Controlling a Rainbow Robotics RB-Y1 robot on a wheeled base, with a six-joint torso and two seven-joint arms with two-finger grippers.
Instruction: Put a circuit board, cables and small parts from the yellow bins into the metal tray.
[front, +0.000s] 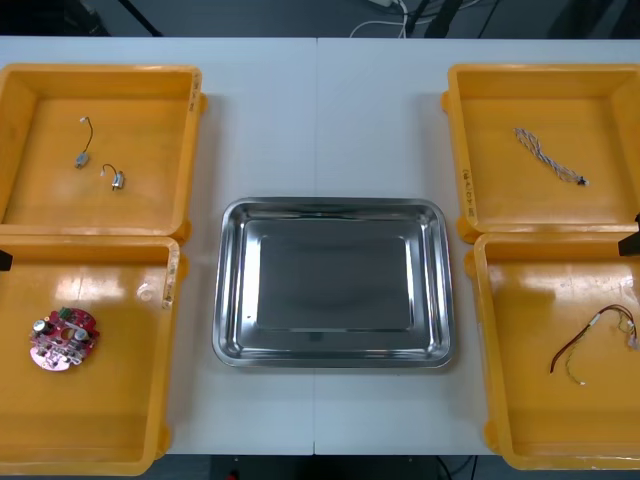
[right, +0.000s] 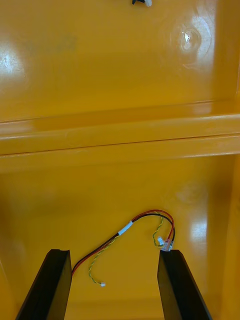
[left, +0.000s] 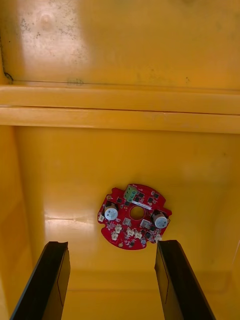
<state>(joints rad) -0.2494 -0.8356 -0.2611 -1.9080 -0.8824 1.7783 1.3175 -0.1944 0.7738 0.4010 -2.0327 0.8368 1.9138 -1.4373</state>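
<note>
Left fingers (left: 47, 280) spread, empty, near one board (left: 134, 216); right fingers (right: 47, 285) likewise near one cable (right: 125, 230)

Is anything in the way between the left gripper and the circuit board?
Nothing visible: the left gripper hangs open facing the circuit board, which lies alone on the floor of its yellow bin.

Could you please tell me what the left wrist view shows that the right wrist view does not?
The left wrist view has the red circuit board lying flat on the floor of a left bin, just beyond the left gripper. The right wrist view has instead a red and yellow cable on the floor of a right bin, near the right gripper. Both share a yellow bin floor, a rim beyond, and open jaws holding nothing.
</note>
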